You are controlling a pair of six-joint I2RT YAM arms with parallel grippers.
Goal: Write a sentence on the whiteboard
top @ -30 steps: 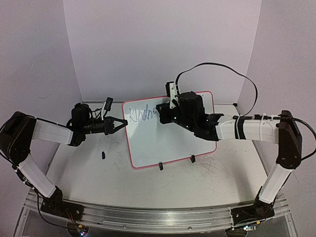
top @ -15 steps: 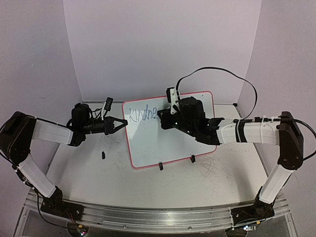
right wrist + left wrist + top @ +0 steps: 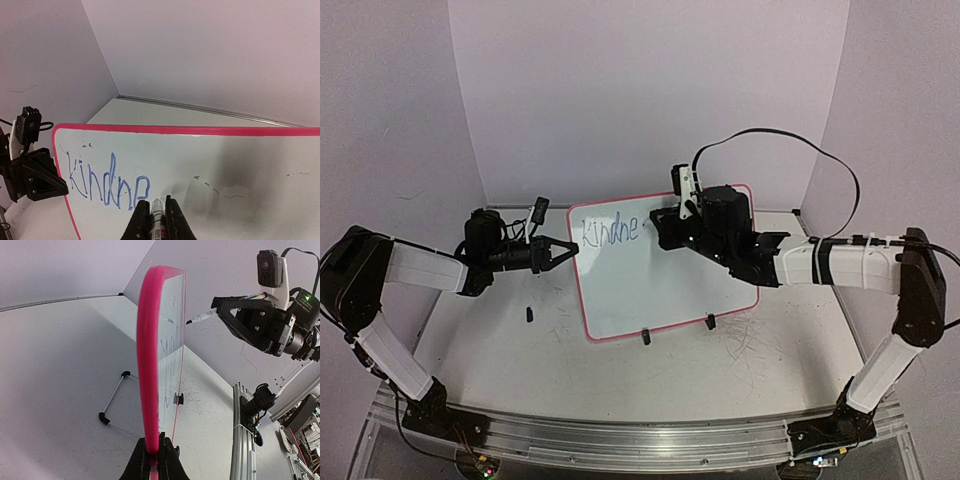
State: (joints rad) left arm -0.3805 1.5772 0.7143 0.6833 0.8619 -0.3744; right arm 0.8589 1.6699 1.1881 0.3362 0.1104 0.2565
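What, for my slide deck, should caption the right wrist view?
Right end effector grips a marker, tip at the whiteboard, right after the unfinished blue sentence.

The left arm (image 3: 420, 268) bends at its elbow on the far left, its forearm level and reaching inward. The left gripper (image 3: 563, 252) is clamped on the whiteboard's (image 3: 640, 290) edge. The right arm (image 3: 850, 265) mirrors this from the far right, and the right gripper (image 3: 660, 216) is pinched on a marker (image 3: 158, 210).
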